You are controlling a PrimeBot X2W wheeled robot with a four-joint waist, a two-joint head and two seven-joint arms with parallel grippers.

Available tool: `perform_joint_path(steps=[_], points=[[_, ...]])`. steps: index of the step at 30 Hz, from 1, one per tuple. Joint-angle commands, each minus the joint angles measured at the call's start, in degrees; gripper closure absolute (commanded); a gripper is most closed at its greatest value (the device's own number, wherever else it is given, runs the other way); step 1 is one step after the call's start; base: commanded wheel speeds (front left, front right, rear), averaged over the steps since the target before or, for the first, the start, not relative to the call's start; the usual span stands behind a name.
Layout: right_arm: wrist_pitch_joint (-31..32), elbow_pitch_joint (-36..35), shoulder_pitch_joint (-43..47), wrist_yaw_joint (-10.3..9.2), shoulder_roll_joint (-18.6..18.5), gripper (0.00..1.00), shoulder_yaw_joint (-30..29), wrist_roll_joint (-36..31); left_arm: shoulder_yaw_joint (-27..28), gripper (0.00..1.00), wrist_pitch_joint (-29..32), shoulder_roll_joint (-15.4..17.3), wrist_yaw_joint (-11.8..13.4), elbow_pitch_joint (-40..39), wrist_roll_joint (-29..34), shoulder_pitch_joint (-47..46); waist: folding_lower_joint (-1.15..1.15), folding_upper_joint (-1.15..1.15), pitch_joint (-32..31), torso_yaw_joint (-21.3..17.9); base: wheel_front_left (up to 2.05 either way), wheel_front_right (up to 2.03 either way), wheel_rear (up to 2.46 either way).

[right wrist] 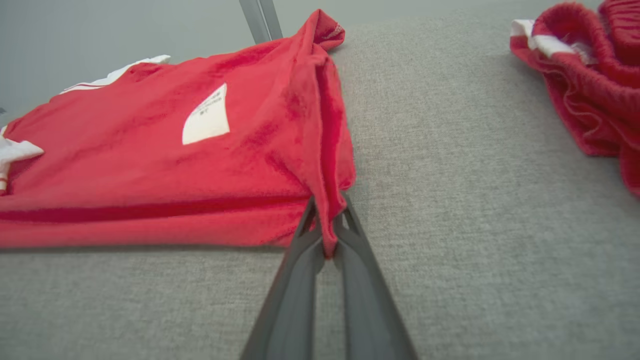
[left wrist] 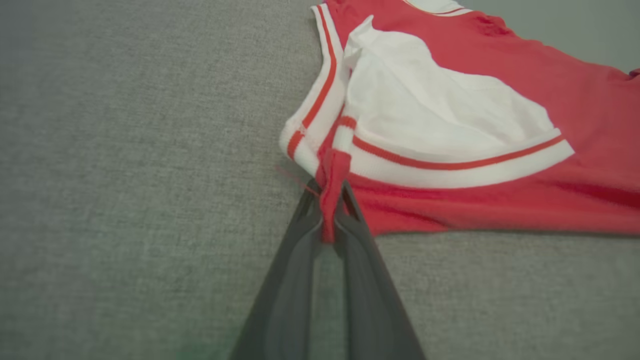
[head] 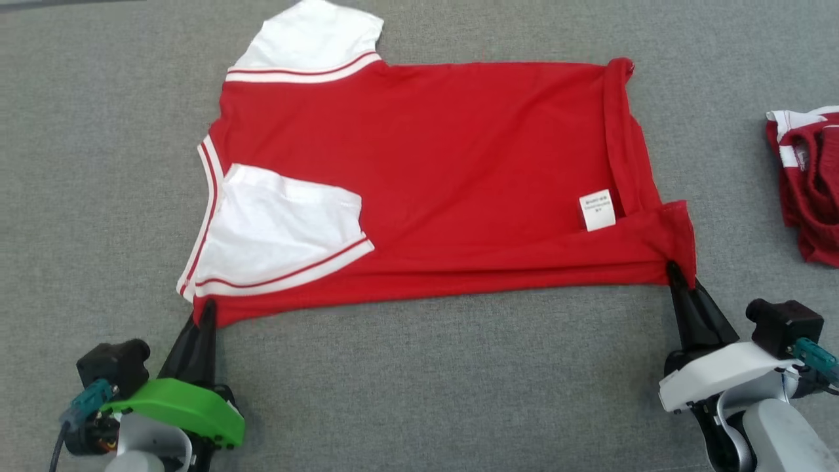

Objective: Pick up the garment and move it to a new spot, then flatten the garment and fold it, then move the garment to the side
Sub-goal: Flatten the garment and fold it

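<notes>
Black tapered fingers of the left pincer [head: 207,313] are closed on the lower left corner of the red short-sleeved shirt with white sleeves [head: 459,164]. In the left wrist view a thin twist of red cloth is nipped between the tips and runs down between the two fingers. The pincer rises from the lower left of the head view, fingers pointing up the frame and leaning slightly right. Behind them is a green wrist cover [head: 177,406] with a black wrist camera [head: 115,367] on its left side. The right pincer [head: 675,272] is clamped shut on the shirt's lower right corner, at the hem, with a fold of red fabric gathered between its tips in the right wrist view. Its fingers lean up and to the left from a white wrist cover [head: 721,370] in the lower right of the frame.

Between the two pincers the shirt's near edge runs almost straight. The shirt lies spread across the upper middle of the head view, neckline to the left and hem to the right. One sleeve is folded in over the body at lower left, the other sticks out at the upper left. A small white label [head: 597,210] shows near the hem. Well apart on the grey fabric-covered table [head: 419,380], at the right edge of the frame, lies a crumpled red and white garment [head: 809,190].
</notes>
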Motion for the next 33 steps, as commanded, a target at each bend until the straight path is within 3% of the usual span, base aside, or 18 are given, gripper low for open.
perform_joint_path(steps=[1, 8, 12, 13, 14, 15, 16, 26, 33], points=[[0.5, -1.3, 1.7, -0.13, -0.8, 1.00, -1.0, -0.3, 0.7, 1.00, 1.1, 0.6, 1.3, -2.6, -0.7, 2.8, 0.00, 0.00, -1.1, 0.6, 0.00, 0.00, 0.00], [5.0, -4.3, 8.4, -0.14, -0.2, 1.00, -4.2, -0.5, 0.3, 1.00, 7.0, -0.5, 5.7, -16.0, -1.3, 14.4, 0.00, 0.00, -2.5, 1.9, 0.00, 0.00, 0.00], [6.7, -4.1, 9.8, -0.13, 0.7, 1.00, -5.2, -0.9, -0.6, 1.00, 8.8, -1.4, 6.4, -18.9, -2.4, 17.0, 0.00, 0.00, -2.4, 2.6, 0.00, 0.00, 0.00], [6.8, -4.0, 9.7, -0.13, 0.9, 1.00, -5.2, -1.1, -0.5, 0.51, 8.5, -1.6, 6.7, -19.2, -2.2, 16.8, 0.00, 0.00, -2.4, 2.7, 0.00, 0.00, 0.00], [6.9, -4.0, 9.5, -0.13, 1.2, 0.65, -5.4, -1.2, -0.7, 0.00, 8.1, -1.7, 6.7, -19.2, -1.9, 16.3, 0.00, 0.00, -2.3, 2.8, 0.00, 0.00, 0.00], [7.0, -3.8, 9.2, -0.13, 1.4, 0.18, -5.5, -1.4, -1.0, 0.00, 7.6, -2.1, 6.6, -19.3, -1.8, 15.6, 0.00, 0.00, -2.4, 2.8, 0.00, 0.00, 0.00], [6.8, -4.0, 8.8, -0.12, 1.7, 0.00, -5.5, -1.7, -1.2, 0.00, 6.7, -2.3, 6.6, -19.5, -1.4, 14.8, 0.00, 0.00, -2.4, 2.8, 0.00, 0.00, 0.00], [1.4, -10.5, 5.9, -0.12, 3.5, 0.00, -8.8, -8.0, -0.9, 0.00, -6.0, -2.7, 7.3, -19.6, 4.3, 7.9, 0.00, 0.00, -4.2, 1.1, 0.00, 0.00, 0.00], [2.0, -14.3, 5.6, -0.11, 5.0, 0.00, -9.8, -10.2, -0.9, 0.00, -7.8, -1.4, 6.7, -17.1, 6.0, 4.0, 0.00, 0.00, -5.8, -0.1, 0.00, 0.00, 0.00]])
